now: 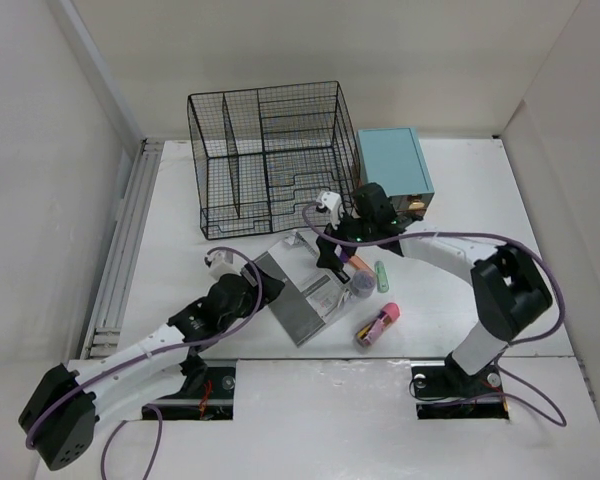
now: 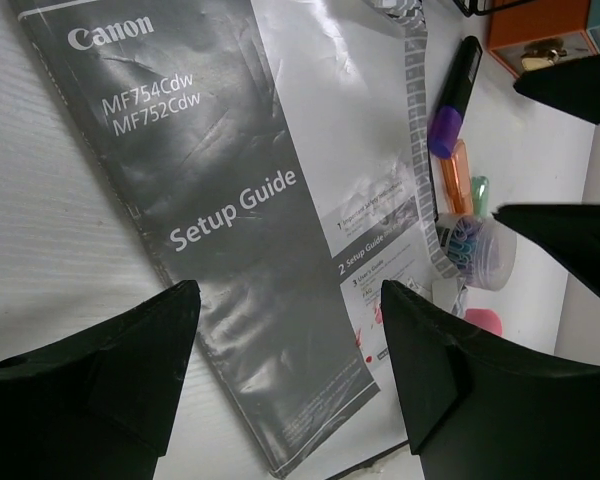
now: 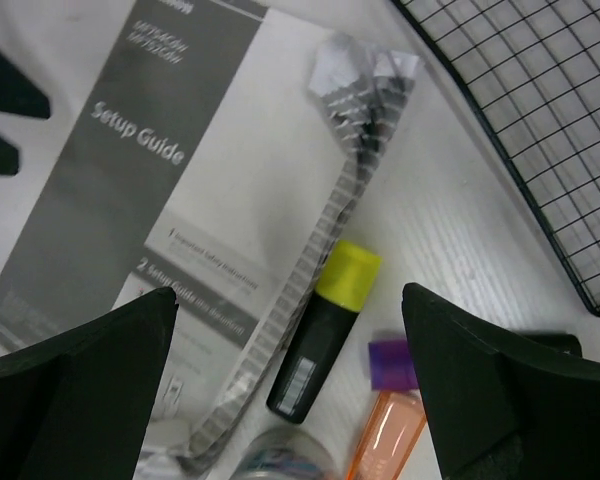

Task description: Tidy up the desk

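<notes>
Spreading wall to wall, the white bench carries everything. Your left pincer hangs released over the Canon setup guide; your right pincer gapes wide above the yellow-capped marker. From the guide, the wire organizer sits at twelve o'clock, the teal box at one.
</notes>
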Controlling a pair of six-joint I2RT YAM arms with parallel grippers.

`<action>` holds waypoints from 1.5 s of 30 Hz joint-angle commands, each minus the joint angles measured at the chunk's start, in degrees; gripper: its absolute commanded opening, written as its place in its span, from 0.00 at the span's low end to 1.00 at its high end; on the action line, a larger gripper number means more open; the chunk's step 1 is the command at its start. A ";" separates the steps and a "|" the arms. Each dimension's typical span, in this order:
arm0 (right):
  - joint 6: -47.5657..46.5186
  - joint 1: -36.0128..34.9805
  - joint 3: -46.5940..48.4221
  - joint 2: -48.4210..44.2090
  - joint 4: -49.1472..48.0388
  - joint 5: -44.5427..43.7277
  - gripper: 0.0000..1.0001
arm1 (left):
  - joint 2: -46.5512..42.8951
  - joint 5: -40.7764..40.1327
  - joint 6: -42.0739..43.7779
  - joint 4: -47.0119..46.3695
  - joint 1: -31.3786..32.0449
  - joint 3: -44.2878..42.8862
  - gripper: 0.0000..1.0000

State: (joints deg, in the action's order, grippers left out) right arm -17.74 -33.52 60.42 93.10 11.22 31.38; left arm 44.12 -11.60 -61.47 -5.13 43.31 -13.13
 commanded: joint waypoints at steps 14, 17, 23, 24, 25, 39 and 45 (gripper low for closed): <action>10.79 -3.31 9.54 13.59 -8.59 -7.29 0.99 | -1.23 -2.38 -3.65 -0.06 1.60 0.03 0.69; 11.94 -3.31 10.68 15.01 -8.59 -6.77 0.98 | -1.23 -2.38 -3.65 -0.06 1.60 0.03 0.69; 13.17 -3.31 11.21 17.73 -8.59 -4.49 0.94 | 1.75 -1.24 -3.13 -1.99 1.60 0.56 0.71; 13.17 -3.83 11.21 17.73 -8.59 -3.09 0.93 | 1.76 -0.63 -3.13 -2.52 1.60 0.56 0.71; 13.17 -3.84 11.21 17.73 -8.59 -2.55 0.89 | 2.63 -0.62 -3.13 -2.52 1.60 0.56 0.71; 11.94 -4.36 8.75 15.53 -8.59 2.55 0.24 | 10.54 2.19 -2.60 -6.56 2.13 0.56 0.71; 11.41 -4.36 8.13 14.22 -7.45 5.61 0.00 | 11.78 2.72 -2.60 -7.18 2.66 0.56 0.71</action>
State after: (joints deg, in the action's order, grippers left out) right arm -6.42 -36.67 69.19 110.48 3.90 30.57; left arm 55.11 -9.98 -64.38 -13.72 45.41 -13.10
